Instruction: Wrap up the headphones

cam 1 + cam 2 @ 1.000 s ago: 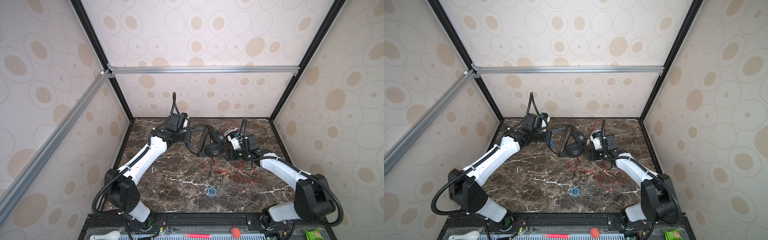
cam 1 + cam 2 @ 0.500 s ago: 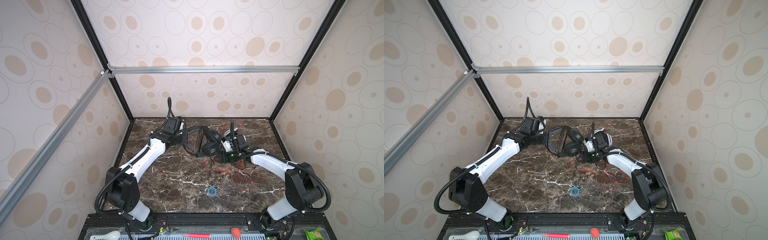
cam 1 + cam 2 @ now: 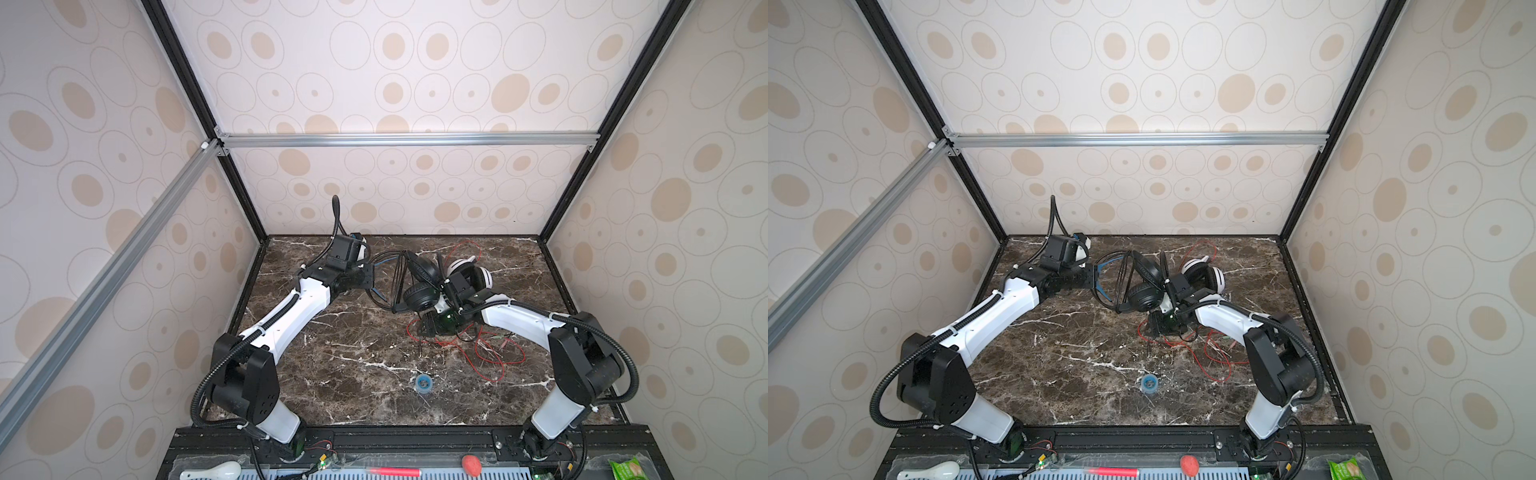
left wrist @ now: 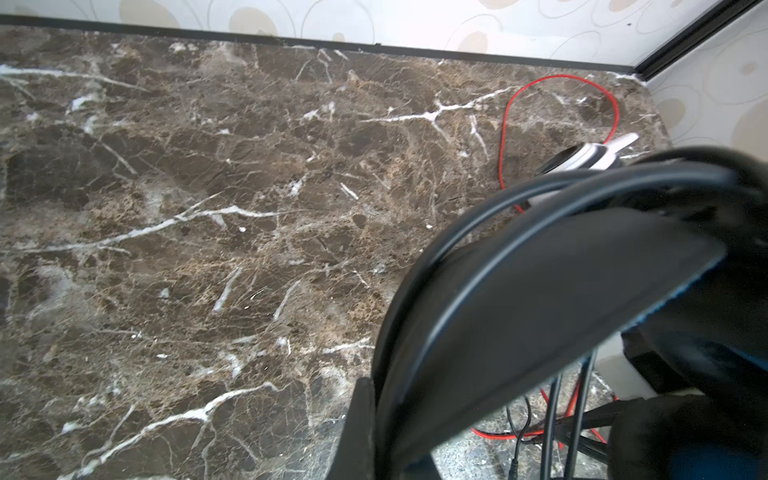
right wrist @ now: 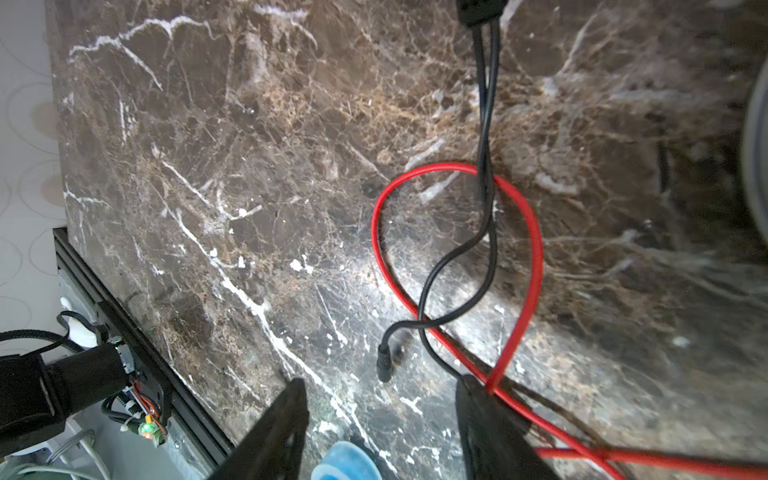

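Note:
My left gripper (image 3: 368, 276) (image 4: 382, 436) is shut on the headband of the black headphones (image 3: 419, 286) (image 3: 1144, 295) (image 4: 540, 299) and holds them up off the marble at the back. Thin black cord (image 3: 397, 282) loops across the band. The white headphones (image 3: 473, 274) (image 3: 1208, 276) (image 4: 582, 158) lie just right of them. Their red cord (image 3: 494, 353) (image 5: 536, 249) sprawls toward the front right. My right gripper (image 3: 428, 328) (image 3: 1154, 326) (image 5: 382, 415) is open and points down. The black cord's plug (image 5: 384, 365) lies between its fingers, and the red cord crosses one fingertip (image 5: 486, 415).
A small blue tape roll (image 3: 423, 382) (image 3: 1148, 383) (image 5: 345, 461) lies on the marble at front centre. The front rail holds a white spoon (image 3: 212, 471), a red marker (image 3: 395, 471), a red ball (image 3: 471, 465) and a green packet (image 3: 627, 469). Patterned walls close in three sides.
My right gripper has swung left and toward the front, from beside the white headphones to over the cords, with its jaws slightly narrower. My left gripper has shifted slightly, still holding the black headphones.

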{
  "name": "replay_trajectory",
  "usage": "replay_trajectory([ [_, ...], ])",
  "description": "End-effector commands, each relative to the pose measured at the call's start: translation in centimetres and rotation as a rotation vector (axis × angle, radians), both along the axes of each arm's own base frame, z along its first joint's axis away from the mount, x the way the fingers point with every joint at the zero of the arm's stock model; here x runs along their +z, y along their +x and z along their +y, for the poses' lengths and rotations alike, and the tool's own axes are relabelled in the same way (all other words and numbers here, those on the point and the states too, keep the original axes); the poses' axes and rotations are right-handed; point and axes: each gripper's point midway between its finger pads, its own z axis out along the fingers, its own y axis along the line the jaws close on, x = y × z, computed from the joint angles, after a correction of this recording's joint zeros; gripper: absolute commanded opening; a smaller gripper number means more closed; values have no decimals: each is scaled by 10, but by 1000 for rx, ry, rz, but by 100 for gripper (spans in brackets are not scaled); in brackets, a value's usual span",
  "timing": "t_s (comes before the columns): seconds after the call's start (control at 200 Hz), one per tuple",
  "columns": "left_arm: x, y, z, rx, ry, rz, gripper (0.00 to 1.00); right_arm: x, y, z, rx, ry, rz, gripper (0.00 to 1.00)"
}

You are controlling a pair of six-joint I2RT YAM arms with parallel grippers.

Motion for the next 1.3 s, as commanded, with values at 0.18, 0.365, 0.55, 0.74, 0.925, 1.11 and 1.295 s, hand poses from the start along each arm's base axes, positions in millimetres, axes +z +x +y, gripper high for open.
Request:
replay_trajectory([
  [0.18,40,4,-13,-27,-109,-96,0,-23,5,12,9,-39,20,58],
  [0.365,39,4,-12,-24,-113,-94,0,-35,9,13,18,-69,16,58],
  [0.55,38,5,-13,-24,-123,-94,0,-42,15,13,41,-107,8,57],
  [0.74,38,6,-14,-22,-126,-94,0,-47,16,18,73,-124,7,55],
  [0.925,38,6,-12,-17,-123,-94,0,-56,13,16,89,-144,22,46],
  [1.11,38,7,-13,-16,-124,-95,0,-62,10,12,95,-155,32,36],
  [1.295,38,8,-11,-13,-122,-96,0,-63,6,10,105,-163,37,21],
])
